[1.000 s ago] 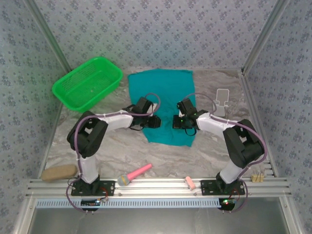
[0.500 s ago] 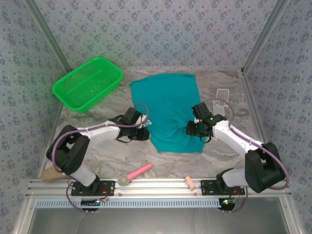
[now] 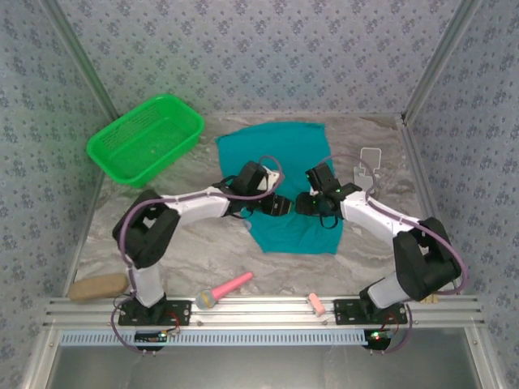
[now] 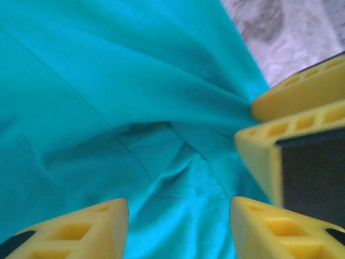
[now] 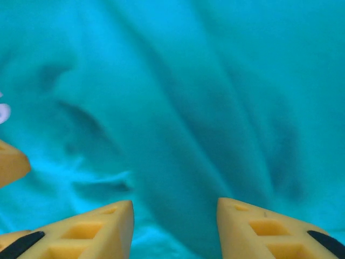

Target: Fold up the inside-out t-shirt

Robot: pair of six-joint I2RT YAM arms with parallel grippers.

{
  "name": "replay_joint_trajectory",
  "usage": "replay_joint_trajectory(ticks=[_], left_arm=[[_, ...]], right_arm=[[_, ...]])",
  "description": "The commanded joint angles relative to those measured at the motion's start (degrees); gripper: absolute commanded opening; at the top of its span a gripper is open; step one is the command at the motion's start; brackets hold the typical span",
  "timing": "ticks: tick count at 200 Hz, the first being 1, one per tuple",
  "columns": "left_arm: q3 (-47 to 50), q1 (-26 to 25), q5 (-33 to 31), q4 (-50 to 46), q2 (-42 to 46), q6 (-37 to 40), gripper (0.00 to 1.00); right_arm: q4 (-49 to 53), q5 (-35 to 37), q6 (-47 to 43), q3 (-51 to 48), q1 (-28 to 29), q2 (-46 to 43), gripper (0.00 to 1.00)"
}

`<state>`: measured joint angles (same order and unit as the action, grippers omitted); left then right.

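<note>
Item under inspection: the inside-out t-shirt, teal, lying at mid-table. Its near hem points toward the arm bases and its far edge lies close to the back wall. The near half is narrower and rumpled, and appears already doubled over itself; the far half lies broad and flat. Assessment: the cloth is light, soft and limp. It will sag and crease wherever it is unsupported, and it will drag on the marbled tabletop rather than slide cleanly. It has no stiffness to carry a fold line, so a single-point pinch would bunch it. Recommended hold: two pinches made together on a free edge, one at each side of the near hem or at matching corners, taking only the layers intended to move. The left gripper is above the centre of the shirt, its yellow fingers parted to a moderate gap with wrinkled cloth beneath and nothing clamped. The right gripper is just beside it, tips nearly meeting the left's, also moderately parted over folded cloth and holding nothing. Whether either set of tips touches the fabric cannot be determined. The green basket stands at far left, apart from the shirt.
</note>
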<state>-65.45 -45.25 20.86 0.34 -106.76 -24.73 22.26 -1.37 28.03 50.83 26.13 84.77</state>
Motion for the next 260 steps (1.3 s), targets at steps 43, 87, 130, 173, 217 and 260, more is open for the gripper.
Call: replay_joint_trajectory(ticks=[43, 87, 130, 173, 217, 260], left_arm=[[-6.8, -6.4, -16.8, -5.6, -9.7, -2.6, 0.53], [0.4, -2.5, -5.3, -13.4, 9.1, 11.2, 0.0], [15.8, 2.1, 9.7, -0.8, 19.6, 7.8, 0.0], [20.4, 2.6, 14.4, 7.9, 11.4, 1.9, 0.39], [17.9, 2.5, 13.5, 5.2, 13.2, 2.2, 0.52], [11.9, 2.5, 5.9, -0.3, 11.0, 5.7, 0.56]], right_arm=[[-3.4, -3.7, -0.3, -0.6, -3.5, 5.6, 0.06], [2.2, -24.8, 2.2, 3.1, -10.9, -1.2, 0.0], [6.5, -13.3, -1.8, 3.5, -14.6, 2.4, 0.03], [4.2, -9.8, -6.3, 1.8, -11.4, 4.2, 0.33], [10.5, -8.5, -7.2, 3.3, -8.8, -8.5, 0.39], [9.4, -14.0, -0.6, 4.8, -1.6, -7.4, 0.39]])
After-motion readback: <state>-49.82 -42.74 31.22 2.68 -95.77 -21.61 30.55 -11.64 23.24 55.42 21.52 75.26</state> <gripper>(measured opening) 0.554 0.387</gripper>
